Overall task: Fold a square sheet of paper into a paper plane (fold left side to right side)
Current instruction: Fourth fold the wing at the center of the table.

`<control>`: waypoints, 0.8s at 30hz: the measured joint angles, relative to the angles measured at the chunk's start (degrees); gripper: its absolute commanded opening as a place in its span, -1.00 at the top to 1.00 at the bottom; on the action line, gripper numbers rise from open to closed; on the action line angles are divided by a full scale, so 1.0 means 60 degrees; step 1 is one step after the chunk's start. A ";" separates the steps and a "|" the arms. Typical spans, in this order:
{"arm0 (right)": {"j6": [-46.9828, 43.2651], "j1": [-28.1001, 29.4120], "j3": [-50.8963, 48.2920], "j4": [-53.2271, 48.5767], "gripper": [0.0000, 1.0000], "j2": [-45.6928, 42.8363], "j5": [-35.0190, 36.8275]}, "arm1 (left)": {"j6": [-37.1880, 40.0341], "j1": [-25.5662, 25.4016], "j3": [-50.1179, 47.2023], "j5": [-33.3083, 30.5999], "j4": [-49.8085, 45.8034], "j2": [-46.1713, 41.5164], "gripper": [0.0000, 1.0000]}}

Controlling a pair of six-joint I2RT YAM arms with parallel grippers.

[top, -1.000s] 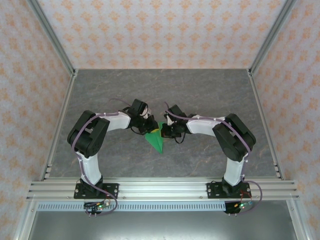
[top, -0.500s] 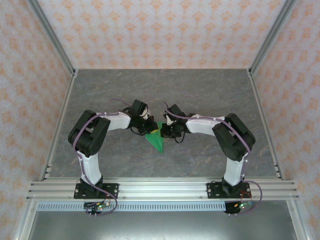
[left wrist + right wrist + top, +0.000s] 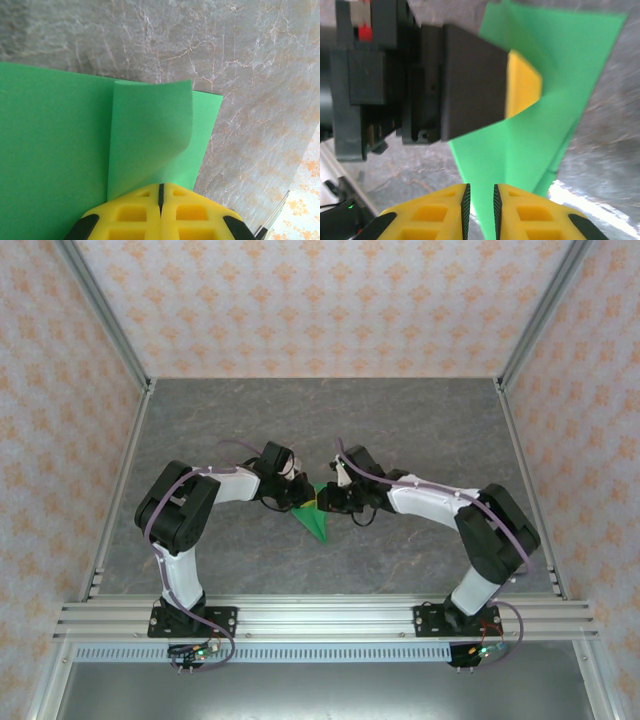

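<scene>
- Lying creased near the middle of the table, the sheet of paper is seen as a bright green pointed shape, its tip turned toward the table's near edge.
- One thin flap is curled up off the layer beneath and is pressed down by the left gripper, whose jaws are fully together with nothing between them.
- The right gripper is shown with a narrow gap between its jaws; green paper is seen through the gap, and no firm grip is shown.
- The paper is judged light, limp and easily creased or torn; it is best taken at a free edge or corner, with the lower layers kept flat.
</scene>
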 measured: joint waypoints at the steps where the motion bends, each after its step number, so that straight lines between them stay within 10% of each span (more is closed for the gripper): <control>1: 0.0189 0.0095 -0.0120 0.0233 0.57 0.0080 -0.0211 | 0.0000 0.0000 0.0000 0.0000 0.0000 0.0000 0.90; 24: 0.0907 0.0630 -0.0266 0.1096 0.62 0.1333 -0.0991 | 0.0004 0.0000 0.0000 0.0000 0.0000 0.0000 0.91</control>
